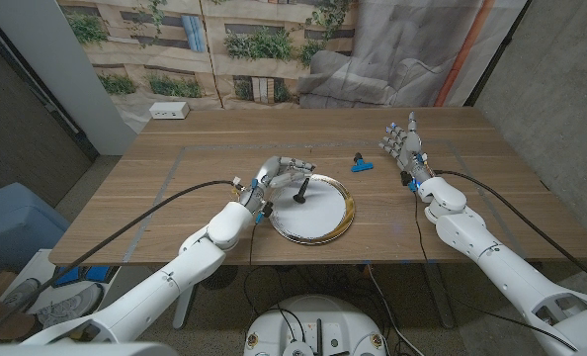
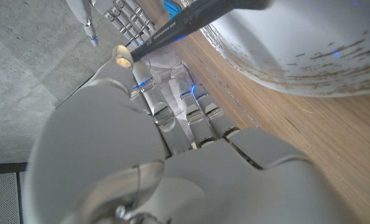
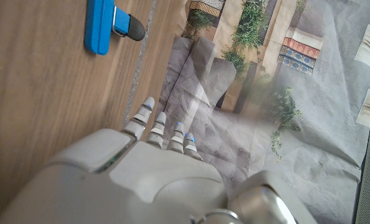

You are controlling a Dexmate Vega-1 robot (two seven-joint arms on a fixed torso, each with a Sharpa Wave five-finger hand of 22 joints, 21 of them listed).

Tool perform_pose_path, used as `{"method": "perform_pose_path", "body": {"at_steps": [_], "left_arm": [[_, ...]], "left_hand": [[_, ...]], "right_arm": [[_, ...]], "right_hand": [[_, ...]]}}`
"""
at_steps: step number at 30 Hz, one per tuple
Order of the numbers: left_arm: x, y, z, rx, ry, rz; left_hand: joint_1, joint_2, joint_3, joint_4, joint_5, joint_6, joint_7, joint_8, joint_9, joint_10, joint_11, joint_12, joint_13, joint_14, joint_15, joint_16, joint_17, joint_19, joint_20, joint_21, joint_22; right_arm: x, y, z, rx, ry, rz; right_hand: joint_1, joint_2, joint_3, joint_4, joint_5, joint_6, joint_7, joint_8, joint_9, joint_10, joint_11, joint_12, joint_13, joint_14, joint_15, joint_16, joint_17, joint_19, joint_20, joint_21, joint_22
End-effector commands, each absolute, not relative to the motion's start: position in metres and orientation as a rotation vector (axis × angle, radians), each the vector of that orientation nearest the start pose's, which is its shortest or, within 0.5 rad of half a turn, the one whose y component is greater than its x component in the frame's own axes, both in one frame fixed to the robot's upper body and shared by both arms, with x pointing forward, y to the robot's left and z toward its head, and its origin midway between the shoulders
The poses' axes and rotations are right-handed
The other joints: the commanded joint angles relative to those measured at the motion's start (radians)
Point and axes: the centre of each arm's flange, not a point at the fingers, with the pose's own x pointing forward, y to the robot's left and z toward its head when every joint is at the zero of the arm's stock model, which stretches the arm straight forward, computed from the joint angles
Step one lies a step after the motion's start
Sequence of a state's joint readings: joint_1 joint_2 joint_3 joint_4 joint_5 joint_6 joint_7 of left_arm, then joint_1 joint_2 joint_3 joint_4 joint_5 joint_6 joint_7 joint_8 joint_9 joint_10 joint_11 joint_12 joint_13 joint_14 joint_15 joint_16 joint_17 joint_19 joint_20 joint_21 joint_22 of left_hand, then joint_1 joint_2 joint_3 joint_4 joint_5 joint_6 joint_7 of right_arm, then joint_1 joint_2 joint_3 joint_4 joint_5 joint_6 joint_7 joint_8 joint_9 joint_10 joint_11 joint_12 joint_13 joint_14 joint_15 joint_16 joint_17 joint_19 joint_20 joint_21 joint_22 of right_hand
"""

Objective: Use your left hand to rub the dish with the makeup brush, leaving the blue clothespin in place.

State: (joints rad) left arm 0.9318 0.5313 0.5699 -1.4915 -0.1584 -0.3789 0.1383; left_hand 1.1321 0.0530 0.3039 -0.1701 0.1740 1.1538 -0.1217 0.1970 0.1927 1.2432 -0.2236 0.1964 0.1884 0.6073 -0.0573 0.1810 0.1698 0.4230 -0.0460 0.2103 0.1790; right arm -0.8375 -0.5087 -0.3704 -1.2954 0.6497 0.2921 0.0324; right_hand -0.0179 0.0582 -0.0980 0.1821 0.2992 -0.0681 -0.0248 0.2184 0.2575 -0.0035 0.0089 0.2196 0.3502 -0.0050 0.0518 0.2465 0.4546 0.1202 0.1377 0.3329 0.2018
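At the frame's centre, the left hand (image 1: 272,181) curls its fingers around the makeup brush (image 1: 300,192), whose tip apparently touches the white, gold-rimmed dish (image 1: 340,225). Farther up and right, the blue clothespin (image 1: 360,164) lies beside the right hand (image 1: 404,146), fingers spread, holding nothing.

A round white dish (image 1: 318,220) with a gold rim lies flat, a black makeup brush (image 1: 299,192) standing tilted on its left part, the blue clothespin (image 1: 360,165) lying just beyond its far-right rim.
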Motion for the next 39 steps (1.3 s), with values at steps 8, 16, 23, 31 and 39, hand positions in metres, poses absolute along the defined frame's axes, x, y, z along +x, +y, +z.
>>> {"method": "perform_pose_path", "body": {"at_steps": [8, 16, 23, 31, 39], "left_arm": [[0.587, 0.152, -0.085, 0.392, -0.715, -0.377], [0.585, 0.149, -0.086, 0.386, -0.710, -0.382], [0.584, 0.148, -0.088, 0.385, -0.706, -0.383], [0.581, 0.147, -0.091, 0.380, -0.696, -0.390], [0.579, 0.148, -0.089, 0.373, -0.699, -0.391]], "left_hand": [[0.001, 0.009, -0.007, 0.000, 0.006, 0.001, -0.001, 0.002, 0.003, 0.006, -0.004, 0.004, 0.003, 0.003, -0.166, 0.003, 0.003, -0.004, -0.027, 0.001, 0.004], [0.002, 0.010, -0.007, 0.001, 0.006, 0.000, 0.000, 0.002, 0.003, 0.007, -0.004, 0.004, 0.003, 0.004, -0.166, 0.004, 0.003, -0.004, -0.026, 0.001, 0.004], [0.003, 0.010, -0.009, 0.001, 0.006, 0.001, -0.001, 0.002, 0.003, 0.007, -0.004, 0.004, 0.004, 0.004, -0.166, 0.004, 0.003, -0.005, -0.026, 0.001, 0.004], [0.003, 0.010, -0.010, 0.000, 0.006, 0.003, 0.000, 0.003, 0.003, 0.008, -0.004, 0.004, 0.004, 0.003, -0.165, 0.003, 0.003, -0.004, -0.026, 0.001, 0.004], [0.003, 0.011, -0.011, 0.001, 0.006, 0.001, 0.003, 0.002, 0.003, 0.007, -0.004, 0.004, 0.004, 0.004, -0.165, 0.004, 0.003, -0.005, -0.026, 0.001, 0.004]], "right_arm": [[0.653, -0.291, -0.027, 0.041, -0.594, 0.207], [0.653, -0.291, -0.027, 0.041, -0.594, 0.207], [0.653, -0.291, -0.027, 0.041, -0.594, 0.207], [0.653, -0.291, -0.027, 0.041, -0.594, 0.207], [0.653, -0.291, -0.027, 0.041, -0.594, 0.207]], "right_hand": [[-0.004, 0.107, -0.003, 0.008, 0.007, -0.011, -0.001, 0.004, 0.002, -0.003, 0.003, 0.007, 0.003, -0.004, 0.006, 0.002, 0.001, -0.001, 0.004, 0.006, 0.006], [-0.004, 0.107, -0.003, 0.008, 0.007, -0.008, 0.000, 0.005, 0.002, -0.004, 0.002, 0.007, 0.003, -0.004, 0.005, 0.002, 0.001, -0.002, 0.005, 0.006, 0.006], [-0.004, 0.107, -0.003, 0.008, 0.007, -0.010, 0.001, 0.004, 0.002, -0.005, 0.003, 0.006, 0.003, -0.004, 0.006, 0.002, 0.001, -0.001, 0.004, 0.006, 0.006], [-0.004, 0.107, -0.003, 0.008, 0.007, -0.008, 0.001, 0.005, 0.002, -0.004, 0.004, 0.007, 0.003, -0.004, 0.006, 0.002, 0.001, -0.001, 0.005, 0.007, 0.006], [-0.004, 0.107, -0.004, 0.008, 0.007, -0.009, 0.000, 0.005, 0.002, -0.005, 0.006, 0.007, 0.003, -0.004, 0.004, 0.002, 0.001, -0.001, 0.005, 0.007, 0.006]]}}
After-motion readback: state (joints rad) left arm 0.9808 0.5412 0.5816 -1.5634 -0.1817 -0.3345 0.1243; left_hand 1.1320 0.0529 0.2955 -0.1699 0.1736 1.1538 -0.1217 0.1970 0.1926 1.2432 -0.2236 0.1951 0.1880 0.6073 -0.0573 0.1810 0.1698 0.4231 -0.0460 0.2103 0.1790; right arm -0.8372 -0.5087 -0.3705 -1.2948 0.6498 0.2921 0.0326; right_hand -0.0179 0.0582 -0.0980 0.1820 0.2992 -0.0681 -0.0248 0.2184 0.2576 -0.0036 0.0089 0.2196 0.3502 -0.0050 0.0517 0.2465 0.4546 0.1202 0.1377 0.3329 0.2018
